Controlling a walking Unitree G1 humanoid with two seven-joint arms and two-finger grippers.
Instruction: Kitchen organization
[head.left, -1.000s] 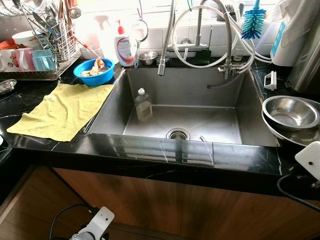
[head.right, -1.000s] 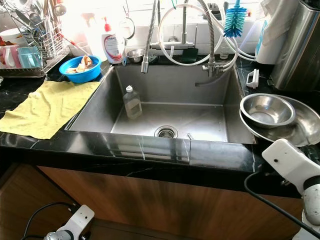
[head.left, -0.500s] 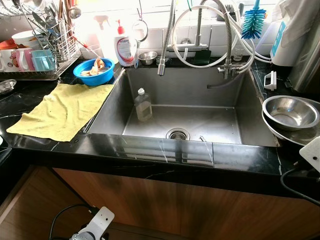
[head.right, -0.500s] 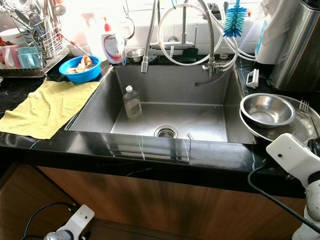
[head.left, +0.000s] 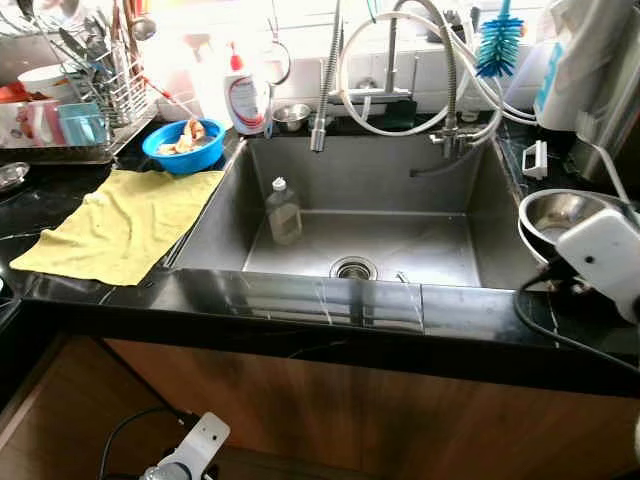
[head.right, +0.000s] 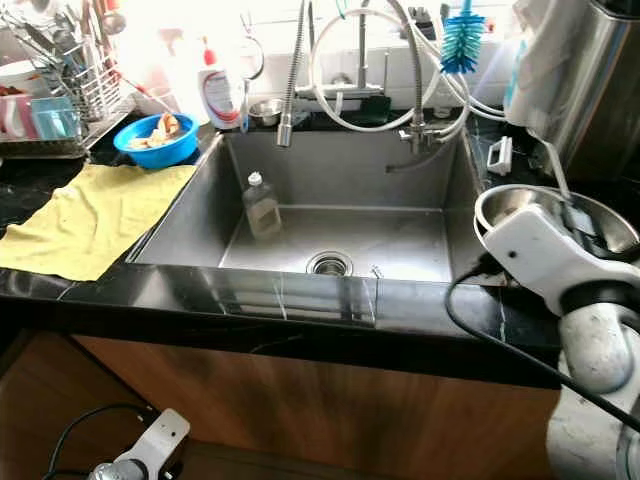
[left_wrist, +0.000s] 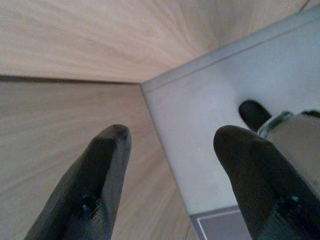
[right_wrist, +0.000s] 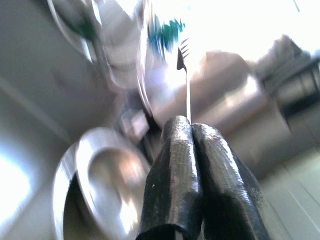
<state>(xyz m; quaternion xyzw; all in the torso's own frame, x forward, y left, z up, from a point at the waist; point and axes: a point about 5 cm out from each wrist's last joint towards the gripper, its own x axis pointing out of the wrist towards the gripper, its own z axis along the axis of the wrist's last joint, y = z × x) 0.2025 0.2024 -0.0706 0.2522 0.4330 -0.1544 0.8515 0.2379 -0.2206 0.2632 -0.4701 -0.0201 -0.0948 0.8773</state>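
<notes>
The right gripper (right_wrist: 192, 131) is clenched on the thin handle of a fork (right_wrist: 184, 60), whose tines stand up beyond the black fingertips in the wrist view; in the head views that arm reaches in over the counter at the right of the sink (head.left: 300, 185), its white wrist housing just in front of the nested steel bowls (head.right: 510, 205), and the fork's slim shaft (head.right: 556, 170) slants up above them; the fork is thus in the air, carried, not lying in a bowl. The step in hand, as I judge it, is moving this piece of cutlery to where it belongs; the likely place is the cutlery holder (head.left: 110, 80) in the dish rack (head.left: 60, 150) far across on the left, beyond the yellow cloth (head.left: 110, 225) and the blue bowl (head.left: 183, 145). The next move calls for a long carry over the sink, clear of the hanging spray hose (head.left: 322, 90) and the bottle (head.left: 283, 212) standing in the basin, keeping the grip firm on so thin a handle. The left gripper (left_wrist: 172, 172) hangs idle low by the cabinet front, its fingers spread apart and empty.
</notes>
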